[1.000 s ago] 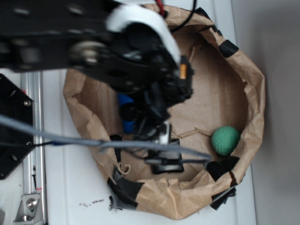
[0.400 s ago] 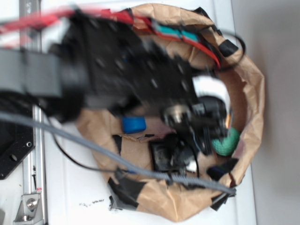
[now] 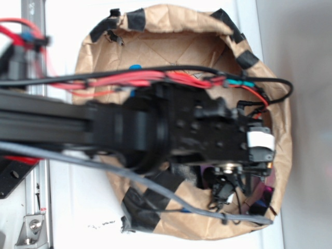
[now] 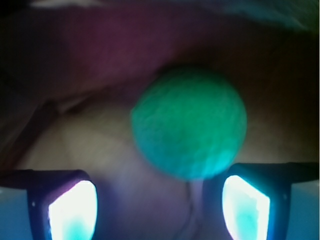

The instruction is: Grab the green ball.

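In the wrist view the green ball (image 4: 189,122) fills the upper middle, blurred, resting on brown paper. It lies just ahead of my gripper (image 4: 159,207), nearer the right fingertip (image 4: 245,205) than the left one (image 4: 72,210). The jaws stand wide apart with only paper between them, so the gripper is open. In the exterior view the black arm and wrist cover the lower right of the paper bag (image 3: 280,104), and the gripper (image 3: 228,189) hangs inside it. There the ball is hidden under the arm.
The bag's rolled rim is patched with black tape (image 3: 142,199). A bit of blue bottle (image 3: 136,67) shows above the arm. Red and black cables (image 3: 155,78) run across the bag. An aluminium rail (image 3: 33,207) runs along the left.
The arm has swung right and toward the bag's lower right, over the spot where the ball lay. The ball, visible in the exterior view before, is now covered by the wrist.
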Tool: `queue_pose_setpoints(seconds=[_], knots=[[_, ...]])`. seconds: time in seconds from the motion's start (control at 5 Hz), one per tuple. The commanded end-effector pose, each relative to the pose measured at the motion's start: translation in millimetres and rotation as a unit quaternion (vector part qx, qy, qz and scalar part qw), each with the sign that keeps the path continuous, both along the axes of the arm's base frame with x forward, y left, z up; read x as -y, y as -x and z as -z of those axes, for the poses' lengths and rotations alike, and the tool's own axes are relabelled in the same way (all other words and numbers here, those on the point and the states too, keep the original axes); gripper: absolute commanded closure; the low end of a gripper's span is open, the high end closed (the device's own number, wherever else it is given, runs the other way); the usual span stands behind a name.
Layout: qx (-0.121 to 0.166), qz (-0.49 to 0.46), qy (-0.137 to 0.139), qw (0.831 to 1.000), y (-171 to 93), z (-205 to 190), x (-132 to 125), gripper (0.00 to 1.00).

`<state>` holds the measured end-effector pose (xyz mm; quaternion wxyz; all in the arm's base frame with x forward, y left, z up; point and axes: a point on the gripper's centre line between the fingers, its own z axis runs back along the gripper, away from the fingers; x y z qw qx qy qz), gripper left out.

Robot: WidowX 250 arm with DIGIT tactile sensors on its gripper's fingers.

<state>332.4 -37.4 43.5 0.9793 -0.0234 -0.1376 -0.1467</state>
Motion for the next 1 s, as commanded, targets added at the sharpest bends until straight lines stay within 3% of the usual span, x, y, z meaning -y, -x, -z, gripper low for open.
queue_pose_setpoints(seconds=[0.0,0.2,0.8], knots=[[0.123,0.018,0.002,0.992,-26,-42,20,0.00],[0.164,-0.037,-0.032,0.985,-25,-48,9,1.00],[0.100,-0.075,0.008,0.992,-4,-35,-1,1.00]])
